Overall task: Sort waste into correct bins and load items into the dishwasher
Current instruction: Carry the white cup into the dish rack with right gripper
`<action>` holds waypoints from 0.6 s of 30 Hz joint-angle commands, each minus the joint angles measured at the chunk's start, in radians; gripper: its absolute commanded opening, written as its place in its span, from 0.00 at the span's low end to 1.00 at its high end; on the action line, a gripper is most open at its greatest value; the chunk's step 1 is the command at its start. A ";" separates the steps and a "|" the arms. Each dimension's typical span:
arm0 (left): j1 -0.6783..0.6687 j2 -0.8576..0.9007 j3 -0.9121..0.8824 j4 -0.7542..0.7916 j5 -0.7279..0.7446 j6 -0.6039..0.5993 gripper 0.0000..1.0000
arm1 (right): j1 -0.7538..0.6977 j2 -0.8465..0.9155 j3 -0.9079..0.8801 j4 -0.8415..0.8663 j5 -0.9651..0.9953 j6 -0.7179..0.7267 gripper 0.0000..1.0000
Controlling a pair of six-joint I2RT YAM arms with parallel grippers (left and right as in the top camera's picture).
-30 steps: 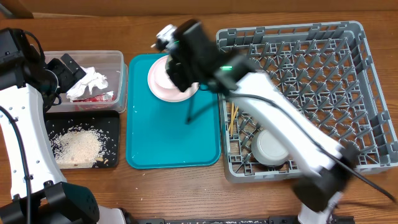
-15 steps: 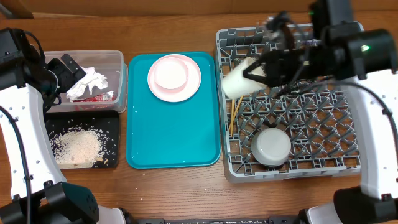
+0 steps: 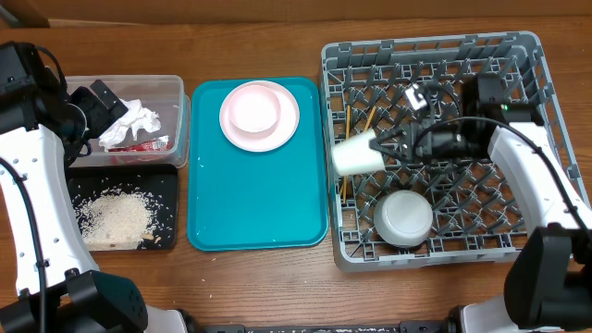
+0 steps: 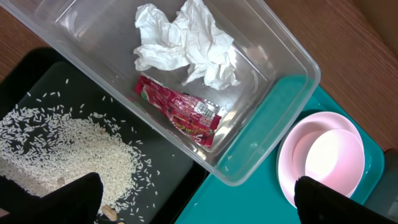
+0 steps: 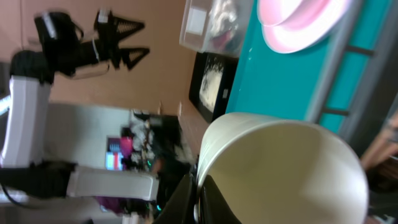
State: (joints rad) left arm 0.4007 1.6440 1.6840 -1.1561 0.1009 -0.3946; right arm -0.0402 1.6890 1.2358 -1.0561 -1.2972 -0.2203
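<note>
The cream cup (image 3: pixel 352 154) is pinched by its rim in the right claw (image 3: pixel 388 146), with the fingers pressed tight on the thin edge. It is held on its side over the left side of the grey dish rack (image 3: pixel 425 42), near the chopsticks (image 3: pixel 346 183). With so small a bite, it could be shaken loose and dropped outside the rack, or bumped on the pegs.

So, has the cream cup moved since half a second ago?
Yes. The cup, held by the right gripper, has come down the left side of the rack, away from its far corner and closer to the grey bowl.
</note>
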 commanded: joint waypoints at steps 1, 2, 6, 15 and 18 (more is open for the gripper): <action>-0.002 0.003 0.013 0.001 0.003 -0.021 1.00 | -0.059 0.027 -0.083 0.067 -0.077 -0.013 0.04; -0.002 0.003 0.013 0.001 0.003 -0.021 1.00 | -0.066 0.032 -0.101 0.090 -0.077 -0.012 0.04; -0.002 0.003 0.013 0.001 0.003 -0.021 1.00 | -0.072 0.057 -0.153 0.157 -0.077 -0.012 0.04; -0.002 0.003 0.013 0.001 0.003 -0.021 1.00 | -0.072 0.087 -0.154 0.232 -0.098 -0.011 0.04; -0.002 0.003 0.013 0.001 0.003 -0.021 1.00 | -0.071 0.095 -0.154 0.240 -0.139 -0.011 0.04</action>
State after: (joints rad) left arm 0.4007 1.6440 1.6840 -1.1561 0.1005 -0.3946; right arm -0.1154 1.7714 1.0870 -0.8295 -1.3651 -0.2214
